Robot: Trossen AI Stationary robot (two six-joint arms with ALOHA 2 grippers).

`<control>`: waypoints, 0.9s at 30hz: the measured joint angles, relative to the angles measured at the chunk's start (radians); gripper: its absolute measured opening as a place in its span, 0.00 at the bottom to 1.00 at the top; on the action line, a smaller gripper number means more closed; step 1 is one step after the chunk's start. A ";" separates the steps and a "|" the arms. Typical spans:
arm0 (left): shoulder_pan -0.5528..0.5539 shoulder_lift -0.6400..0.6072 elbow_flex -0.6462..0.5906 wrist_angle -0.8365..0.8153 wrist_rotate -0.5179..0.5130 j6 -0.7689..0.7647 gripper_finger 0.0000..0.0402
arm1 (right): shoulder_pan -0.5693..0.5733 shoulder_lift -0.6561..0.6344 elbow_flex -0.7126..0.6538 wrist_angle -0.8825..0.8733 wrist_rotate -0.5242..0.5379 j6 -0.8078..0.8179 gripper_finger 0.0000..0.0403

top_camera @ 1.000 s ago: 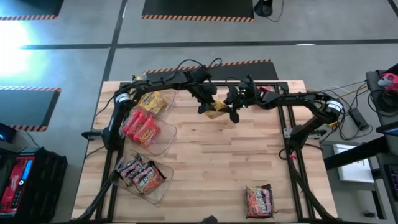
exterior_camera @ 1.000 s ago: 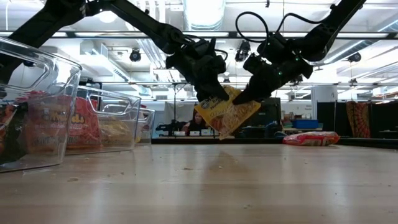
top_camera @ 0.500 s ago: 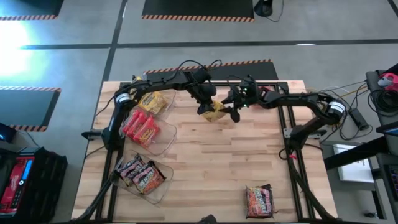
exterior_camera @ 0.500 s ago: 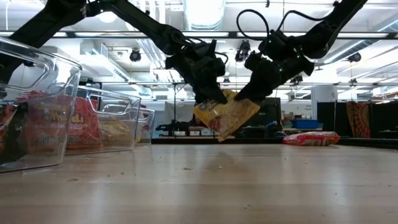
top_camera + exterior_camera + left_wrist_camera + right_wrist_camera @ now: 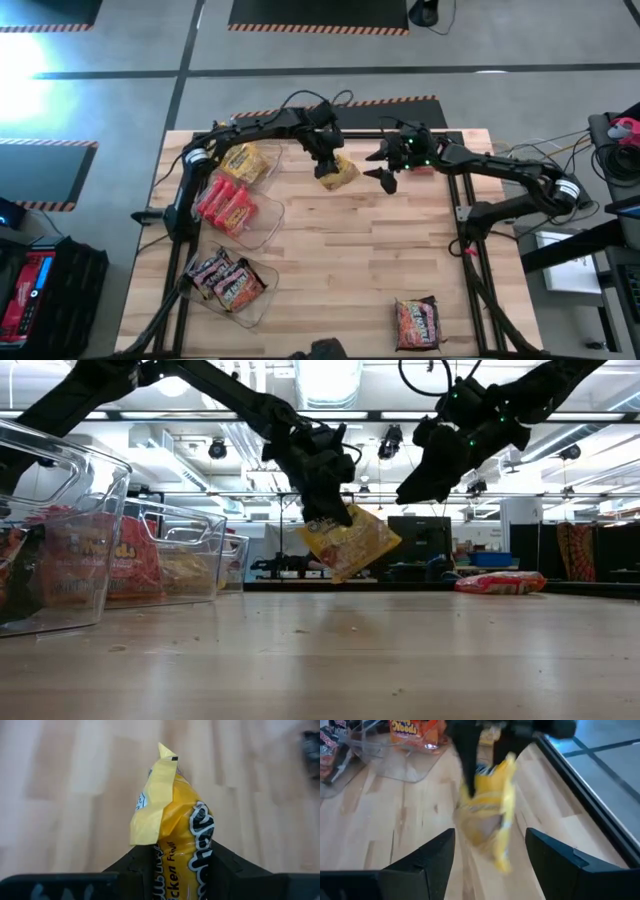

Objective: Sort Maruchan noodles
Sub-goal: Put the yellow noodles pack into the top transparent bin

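Yellow crinkly plastic: one noodle packet (image 5: 340, 172), hanging above the wooden table (image 5: 360, 260) near its far edge, now clamped only by the left gripper (image 5: 327, 166), whose fingers (image 5: 135, 865) pinch its lower end in the left wrist view. We record that a second ago both grippers had hold of this packet; the right gripper (image 5: 386, 176) has since let go, its jaws spread wide and empty, and has drawn back to the right of the packet, apart from it. We judge this a finished handover, leaving the left arm free to carry the packet across. Left of the packet stand three clear bins: the far bin (image 5: 262, 178) with yellow packets (image 5: 245, 162), the middle bin (image 5: 268, 222) with red packets (image 5: 224, 203), the near bin (image 5: 262, 300) with dark packets (image 5: 222, 277). We judge the far bin the fitting place. One orange packet (image 5: 417, 322) lies unsorted on the table, well apart, toward the near right corner.
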 joint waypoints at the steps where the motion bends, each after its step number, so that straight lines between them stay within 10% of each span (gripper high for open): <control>1: 0.003 0.000 0.024 -0.033 -0.033 0.004 0.25 | 0.000 0.001 0.000 -0.002 0.000 0.004 0.57; 12: 0.057 -0.007 0.373 -0.482 -0.377 -0.043 0.25 | 0.000 0.067 -0.001 -0.001 0.134 -0.018 0.56; 17: 0.065 -0.017 0.403 -0.619 -0.475 -0.106 0.25 | -0.003 0.088 -0.001 -0.027 0.318 0.008 0.56; 27: 0.078 -0.184 0.354 -0.707 -0.638 -0.237 0.25 | -0.005 0.088 -0.001 -0.045 0.331 -0.046 0.56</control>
